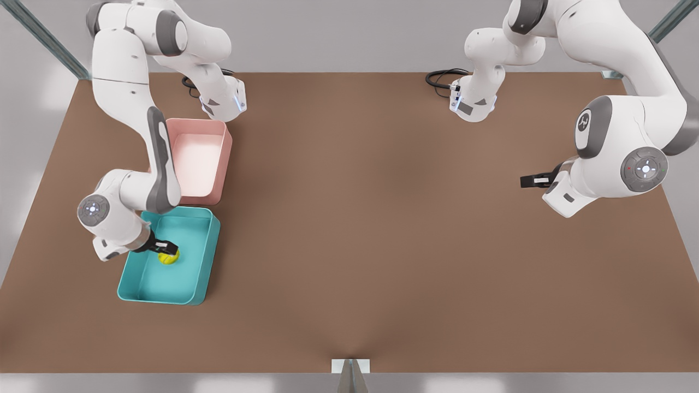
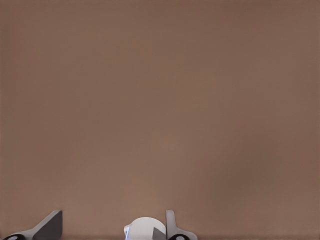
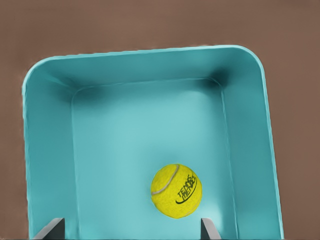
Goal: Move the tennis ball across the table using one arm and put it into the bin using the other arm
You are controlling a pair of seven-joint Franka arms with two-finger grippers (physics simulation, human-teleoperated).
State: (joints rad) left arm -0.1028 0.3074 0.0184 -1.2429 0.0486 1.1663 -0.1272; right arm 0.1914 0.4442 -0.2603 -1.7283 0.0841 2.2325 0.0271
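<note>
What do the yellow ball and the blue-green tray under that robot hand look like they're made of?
The tennis ball looks felt-covered: matte, slightly fuzzy yellow, with a pale curved seam and black printed lettering. The bin looks like moulded plastic: smooth teal walls, rounded corners and a soft sheen on its floor. These are rendered images, so that is appearance only.

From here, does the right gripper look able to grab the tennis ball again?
Probably yes. The right gripper hangs open directly over the tennis ball inside the bin, fingers either side, nothing between them. The left gripper waits across the table.
</note>
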